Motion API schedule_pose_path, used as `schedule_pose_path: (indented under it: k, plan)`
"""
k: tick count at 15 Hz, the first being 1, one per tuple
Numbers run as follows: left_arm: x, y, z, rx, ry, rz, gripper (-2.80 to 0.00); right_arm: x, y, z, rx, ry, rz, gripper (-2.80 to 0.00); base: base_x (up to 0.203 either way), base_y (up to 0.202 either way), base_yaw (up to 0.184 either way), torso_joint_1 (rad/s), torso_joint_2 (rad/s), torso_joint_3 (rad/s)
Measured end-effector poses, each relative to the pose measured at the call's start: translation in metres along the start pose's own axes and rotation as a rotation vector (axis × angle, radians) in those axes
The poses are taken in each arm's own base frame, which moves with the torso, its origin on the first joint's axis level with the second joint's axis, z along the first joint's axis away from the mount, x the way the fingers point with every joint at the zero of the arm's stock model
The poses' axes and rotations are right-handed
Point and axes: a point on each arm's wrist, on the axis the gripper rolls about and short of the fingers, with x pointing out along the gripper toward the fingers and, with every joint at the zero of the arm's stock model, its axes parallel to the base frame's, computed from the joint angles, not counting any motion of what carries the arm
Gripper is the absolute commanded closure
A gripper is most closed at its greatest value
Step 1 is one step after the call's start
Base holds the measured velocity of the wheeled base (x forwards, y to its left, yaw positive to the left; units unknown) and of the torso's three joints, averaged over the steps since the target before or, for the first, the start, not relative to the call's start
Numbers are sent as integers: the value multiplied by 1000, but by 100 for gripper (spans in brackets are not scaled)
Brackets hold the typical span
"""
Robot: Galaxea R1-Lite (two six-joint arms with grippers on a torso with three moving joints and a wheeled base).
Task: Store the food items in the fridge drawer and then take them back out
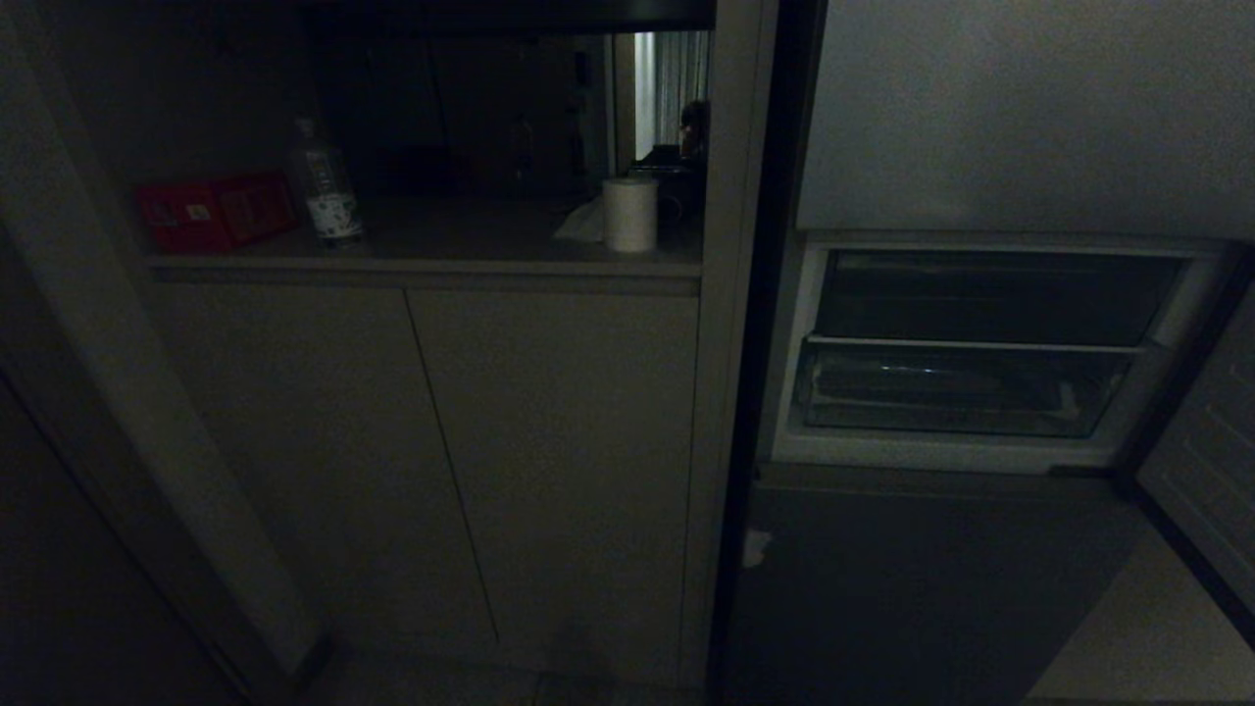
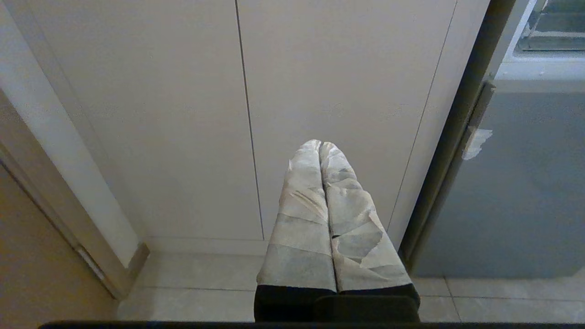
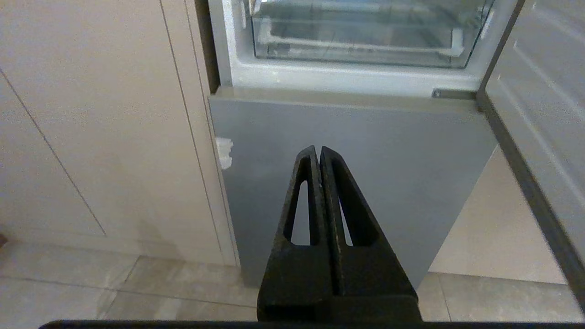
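Note:
The fridge drawer (image 1: 956, 392) of clear plastic sits pushed in at the bottom of the open fridge compartment, and nothing red shows in it. It also shows in the right wrist view as the drawer (image 3: 365, 41). Two red packs (image 1: 216, 211) lie on the counter at the left; I cannot tell whether they are the food items. My left gripper (image 2: 320, 144), with taped fingers, is shut and empty in front of the cabinet doors. My right gripper (image 3: 316, 150), black, is shut and empty before the grey lower fridge front, below the drawer. Neither arm shows in the head view.
A clear bottle (image 1: 326, 186) and a white paper roll (image 1: 629, 214) stand on the counter. Pale cabinet doors (image 1: 431, 441) fill the space under it. The fridge door (image 1: 1206, 471) stands open at the right. A wall post (image 1: 118, 392) leans across the left. A tiled floor (image 3: 114, 288) lies below.

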Motion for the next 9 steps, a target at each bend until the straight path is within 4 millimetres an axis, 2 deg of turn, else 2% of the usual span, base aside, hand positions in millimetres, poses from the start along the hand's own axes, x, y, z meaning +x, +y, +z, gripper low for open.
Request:
schedule_pose_path:
  k: [7, 9]
  plan:
    - [0, 0, 0, 6, 0, -1, 0, 0, 0, 0, 0, 1, 0, 0, 0, 0, 0, -230, 475, 243]
    - [0, 0, 0, 7, 0, -2, 0, 0, 0, 0, -2, 0, 0, 0, 0, 0, 0, -85, 177, 92]
